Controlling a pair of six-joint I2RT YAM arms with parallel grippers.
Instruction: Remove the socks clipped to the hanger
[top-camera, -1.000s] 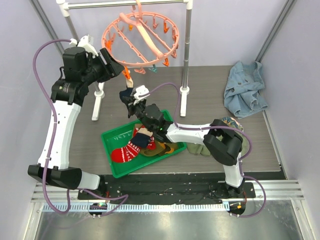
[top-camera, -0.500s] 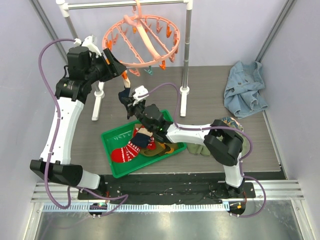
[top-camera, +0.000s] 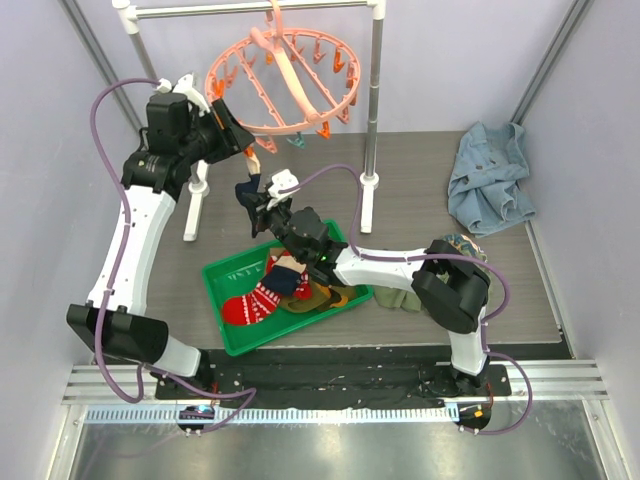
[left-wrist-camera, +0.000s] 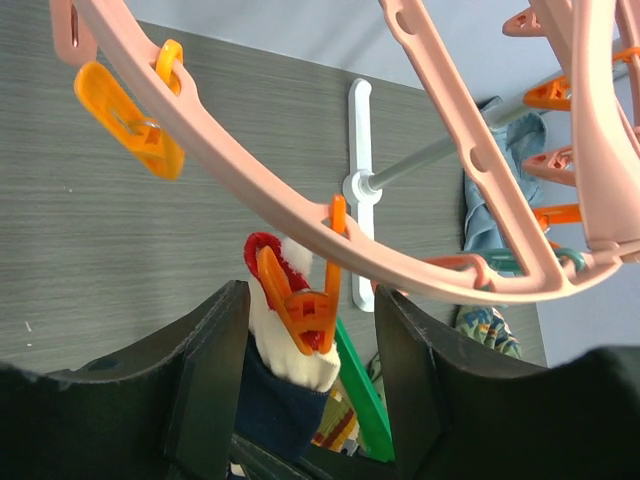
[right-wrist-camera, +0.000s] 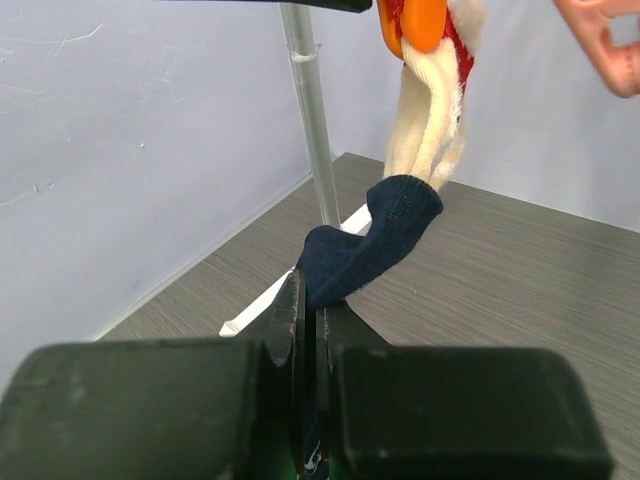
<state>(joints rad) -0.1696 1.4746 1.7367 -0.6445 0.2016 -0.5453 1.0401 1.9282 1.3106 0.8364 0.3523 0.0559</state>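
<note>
The salmon-pink round hanger (top-camera: 285, 85) hangs from the white rack's top bar. One sock, dark navy (right-wrist-camera: 365, 245) with a white cuff (left-wrist-camera: 285, 350) and red trim, hangs by an orange peg (left-wrist-camera: 305, 305) from the ring's lower left rim. My left gripper (left-wrist-camera: 312, 300) is open, its fingers standing either side of that peg with gaps on both sides. My right gripper (right-wrist-camera: 308, 290) is shut on the navy end of the sock below, holding it stretched down from the peg. In the top view the left gripper (top-camera: 240, 140) sits above the right gripper (top-camera: 255, 195).
A green tray (top-camera: 225, 275) below holds a red patterned sock (top-camera: 255, 300) and olive-brown socks (top-camera: 325, 298). The white rack's pole (top-camera: 375, 100) and its feet (top-camera: 195, 215) stand behind the tray. A blue denim garment (top-camera: 490, 175) lies at the back right. Several free pegs dangle from the ring.
My left arm has come down and moved right toward the hanger rim, and its jaws have narrowed slightly around the peg. The right gripper keeps its hold on the sock, nearly still.
</note>
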